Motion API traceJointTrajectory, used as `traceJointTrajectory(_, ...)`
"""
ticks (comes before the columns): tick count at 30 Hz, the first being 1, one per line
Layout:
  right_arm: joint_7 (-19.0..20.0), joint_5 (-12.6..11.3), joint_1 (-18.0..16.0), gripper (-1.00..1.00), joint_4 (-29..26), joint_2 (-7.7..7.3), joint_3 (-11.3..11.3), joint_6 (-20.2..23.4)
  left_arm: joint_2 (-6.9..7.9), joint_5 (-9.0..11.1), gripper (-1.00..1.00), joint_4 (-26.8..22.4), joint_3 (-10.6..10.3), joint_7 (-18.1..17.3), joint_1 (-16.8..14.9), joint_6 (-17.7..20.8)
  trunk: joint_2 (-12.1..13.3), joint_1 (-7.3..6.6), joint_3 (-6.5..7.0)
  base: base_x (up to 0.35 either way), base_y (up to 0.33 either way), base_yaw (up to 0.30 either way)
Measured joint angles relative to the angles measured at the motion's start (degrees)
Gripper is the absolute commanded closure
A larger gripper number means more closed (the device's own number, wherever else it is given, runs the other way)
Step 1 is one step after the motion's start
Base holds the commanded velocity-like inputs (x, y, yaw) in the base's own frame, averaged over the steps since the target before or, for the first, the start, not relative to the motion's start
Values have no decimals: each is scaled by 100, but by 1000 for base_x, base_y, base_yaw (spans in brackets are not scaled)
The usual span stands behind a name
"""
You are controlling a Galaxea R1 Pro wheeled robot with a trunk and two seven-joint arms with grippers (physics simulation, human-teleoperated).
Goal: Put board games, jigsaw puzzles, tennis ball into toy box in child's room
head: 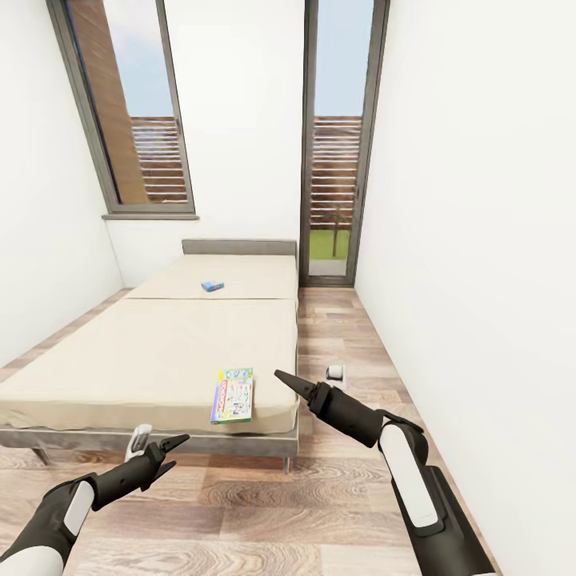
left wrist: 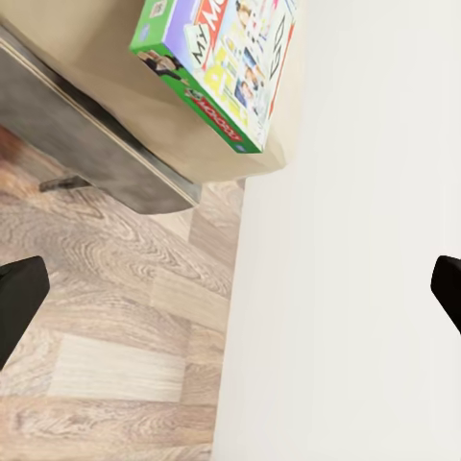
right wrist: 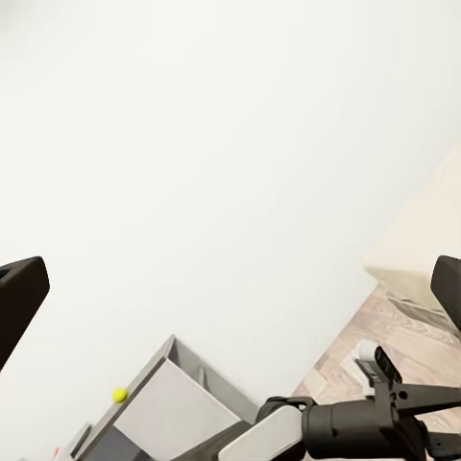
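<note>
My left hand (head: 174,451) hangs low over the wood-plank floor (head: 264,512), just short of the near edge of the low wide bed with the plain beige two-part mattress (head: 160,352). Its two dark fingers are spread apart, gripping nothing. Ahead of it and a little toward my right hand, the large flat green-edged board game with the cartoon cover (head: 233,395) lies flat at the mattress's near corner; my left wrist camera shows that box (left wrist: 219,65) close to the mattress edge.

My right hand (head: 288,380) is raised just beside that corner of the bed, near the box. In the right wrist view its fingers (right wrist: 19,298) sit well apart — open, empty.

Far beyond both hands, on the far half of the mattress near the low grey headboard (head: 238,247), rests the small blue board game (head: 212,286).

The right wrist view also catches a small yellow-green tennis ball (right wrist: 119,394) on a pale grey surface (right wrist: 173,413), well away from that hand.
</note>
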Motion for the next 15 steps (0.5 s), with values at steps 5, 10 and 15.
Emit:
traceJointTrajectory(5, -7, -1, 0, -100, 87, 1, 3, 16, -2, 3, -100, 0, 0, -5, 0, -7, 0, 0, 0, 2, 0, 0)
traceJointTrajectory(10, -63, 5, 0, -100, 295, 9, 19, 34, -3, -2, -100, 0, -7, 10, 0, -13, 0, -3, 0, 179, -5, 0)
traceJointTrajectory(15, -118, 0, 0, -100, 378, 10, 15, 45, -4, -3, -100, 0, -2, 4, 0, -22, 0, -1, 0, 116, -27, 0)
